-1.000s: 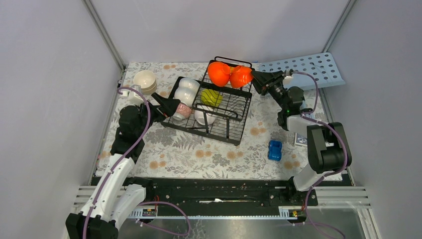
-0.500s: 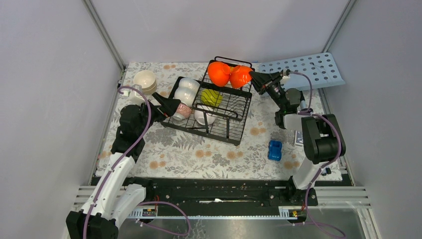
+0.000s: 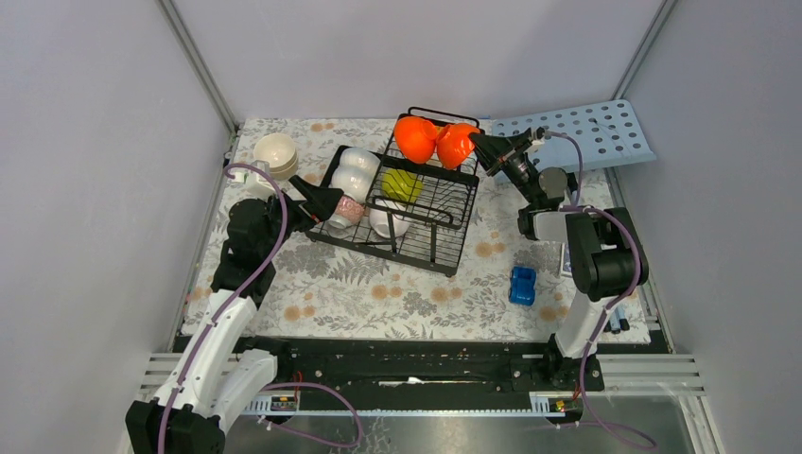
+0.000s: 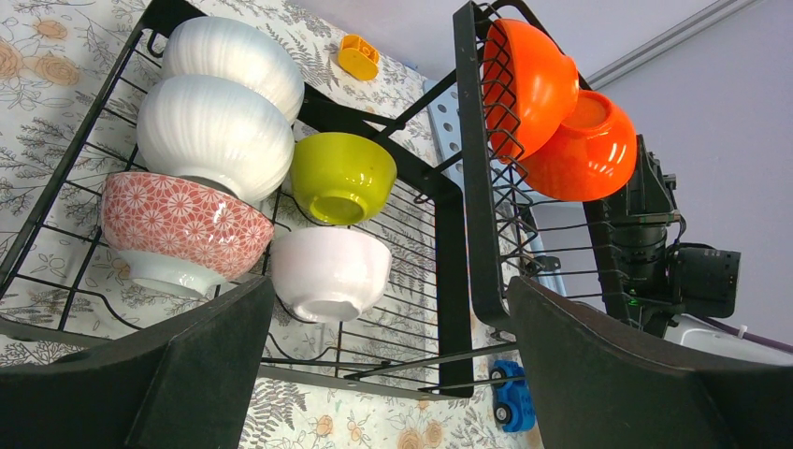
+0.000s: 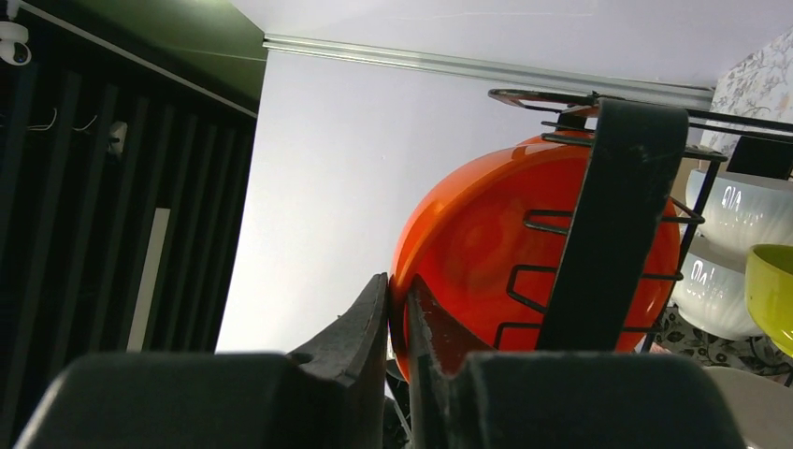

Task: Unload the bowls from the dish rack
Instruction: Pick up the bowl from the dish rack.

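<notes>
Clearances: the dish rack (image 4: 465,187) stands on the far half of the flowered cloth (image 3: 378,293). It sits near the back wall, with a light-blue perforated board (image 3: 591,132) just beside its far right corner. Bare cloth runs between the rack's near edge and the arm bases, and a blue toy car (image 3: 522,284) sits at the right of that strip. The left arm works close to the left wall.

Count: there are seven bowls in the rack.
- Two orange bowls are in the raised basket, the left orange bowl (image 3: 414,138) touching the right orange bowl (image 3: 456,144).
- On the flat base are two white ribbed bowls (image 4: 215,136), one pink patterned bowl (image 4: 182,224), one yellow-green bowl (image 4: 341,173) and one plain white bowl (image 4: 332,271).
- A stack of cream bowls (image 3: 276,151) stands on the cloth beyond the rack's far left corner; how many are in it cannot be told.

Jaws:
- The right gripper (image 3: 478,147) reaches in from the board side. Its jaws are drawn nearly together, with the rim of the right orange bowl between them.
- The left gripper (image 3: 322,201) is at the rack's left edge with its jaws spread wide and nothing in them. The pink patterned bowl is just ahead of them, apart from both fingers.
</notes>
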Robot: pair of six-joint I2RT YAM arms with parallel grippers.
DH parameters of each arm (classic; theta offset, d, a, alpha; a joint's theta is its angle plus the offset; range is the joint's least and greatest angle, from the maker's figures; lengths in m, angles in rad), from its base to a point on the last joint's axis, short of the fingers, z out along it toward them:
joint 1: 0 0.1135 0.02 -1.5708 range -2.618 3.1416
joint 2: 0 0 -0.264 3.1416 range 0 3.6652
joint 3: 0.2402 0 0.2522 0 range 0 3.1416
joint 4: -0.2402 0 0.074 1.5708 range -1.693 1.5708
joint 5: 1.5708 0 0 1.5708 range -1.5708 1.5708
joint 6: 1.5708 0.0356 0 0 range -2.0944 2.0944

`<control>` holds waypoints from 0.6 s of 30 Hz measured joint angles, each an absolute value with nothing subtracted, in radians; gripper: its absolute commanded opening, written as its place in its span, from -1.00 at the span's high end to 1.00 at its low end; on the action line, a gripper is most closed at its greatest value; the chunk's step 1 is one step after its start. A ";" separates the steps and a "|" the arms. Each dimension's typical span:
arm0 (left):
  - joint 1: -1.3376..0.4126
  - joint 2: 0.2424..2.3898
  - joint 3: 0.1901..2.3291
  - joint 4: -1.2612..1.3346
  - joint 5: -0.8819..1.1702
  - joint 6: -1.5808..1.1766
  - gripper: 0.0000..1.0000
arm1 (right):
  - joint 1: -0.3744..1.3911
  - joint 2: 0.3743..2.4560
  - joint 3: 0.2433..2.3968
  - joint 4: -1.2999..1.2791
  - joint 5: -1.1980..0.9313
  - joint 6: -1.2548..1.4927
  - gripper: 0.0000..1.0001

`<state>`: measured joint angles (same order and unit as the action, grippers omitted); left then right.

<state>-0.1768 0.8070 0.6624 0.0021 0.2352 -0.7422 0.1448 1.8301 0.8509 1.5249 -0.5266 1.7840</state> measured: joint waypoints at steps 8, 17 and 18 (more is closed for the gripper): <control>-0.177 0.807 0.662 0.002 0.235 -0.742 -0.98 | 0.145 1.842 0.876 1.525 -0.545 1.808 1.00; -0.177 0.807 0.662 0.002 0.232 -0.742 -0.97 | 0.144 1.842 0.944 1.509 -0.547 1.811 1.00; -0.177 0.807 0.662 0.002 0.232 -0.742 -0.97 | 0.144 1.842 0.949 1.509 -0.548 1.812 1.00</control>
<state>-0.1768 0.8070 0.6624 0.0017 0.2317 -0.7422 0.1436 1.8423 0.9489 1.5093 -0.5476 1.8122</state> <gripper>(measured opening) 0.988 0.149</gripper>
